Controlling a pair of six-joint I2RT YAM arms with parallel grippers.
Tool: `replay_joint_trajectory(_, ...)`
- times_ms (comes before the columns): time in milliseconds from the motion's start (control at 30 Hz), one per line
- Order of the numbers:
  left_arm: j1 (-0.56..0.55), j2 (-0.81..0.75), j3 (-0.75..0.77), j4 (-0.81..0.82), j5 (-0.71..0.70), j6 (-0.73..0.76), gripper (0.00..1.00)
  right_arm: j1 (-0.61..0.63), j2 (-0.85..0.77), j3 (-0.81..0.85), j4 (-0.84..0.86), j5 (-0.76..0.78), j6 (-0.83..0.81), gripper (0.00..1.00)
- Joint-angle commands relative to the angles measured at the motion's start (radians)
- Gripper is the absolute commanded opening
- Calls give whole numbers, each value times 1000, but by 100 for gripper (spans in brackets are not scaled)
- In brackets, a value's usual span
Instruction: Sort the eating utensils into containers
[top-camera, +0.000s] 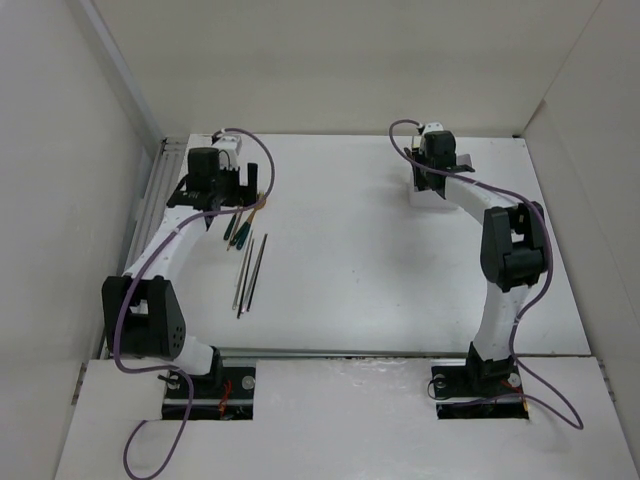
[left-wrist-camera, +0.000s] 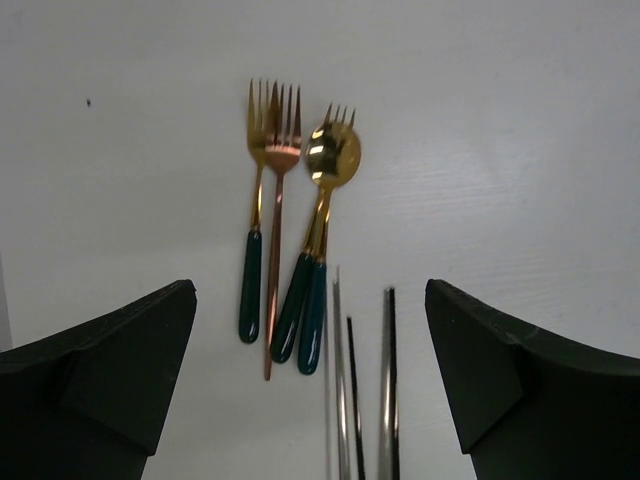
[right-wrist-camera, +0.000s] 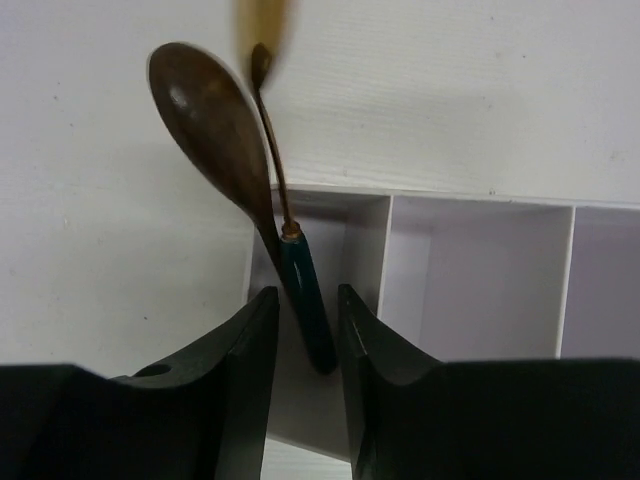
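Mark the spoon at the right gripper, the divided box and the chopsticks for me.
spoon (right-wrist-camera: 205, 115), right wrist view, on its bowl.
divided box (right-wrist-camera: 386, 250), right wrist view, on a divider.
chopsticks (left-wrist-camera: 340, 400), left wrist view, on a silver shaft.

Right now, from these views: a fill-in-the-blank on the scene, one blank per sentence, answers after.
1. The left gripper hovers over the table with its jaws ___.
2. The handle between the right gripper fingers is dark ___.
3. In the right wrist view, that handle is over the white box at its ___ compartment.
4. Beside the forks lie long silver ___.

Missing words: open; green; leftmost; chopsticks.
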Motion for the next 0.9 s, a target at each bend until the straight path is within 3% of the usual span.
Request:
replay_joint_trajectory(0,13,-34,-82,8,-113,40,97,-3,-10,34,-12,21,13,36)
replay_joint_trajectory(167,23,-55,-133,30,-113,40,94,-3,-20,34,-22,21,13,39)
replay_joint_trajectory(300,32,-55,-142,40,-91,40,83,-3,-67,34,-22,-17,13,39)
replay_joint_trajectory(367,41,-55,-151,66,-67,40,70,-3,-123,34,-22,-37,13,42)
replay_joint_trajectory(433,50,-31,-162,66,3,112,63,-3,-168,34,-22,-72,13,47)
replay_joint_trajectory(567,61,125,-49,-25,-14,192,46,-3,-274,34,-22,-111,24,51)
replay_joint_trajectory(867,86,394,174,-90,-14,225,43,46,-372,4,-22,-158,2,51)
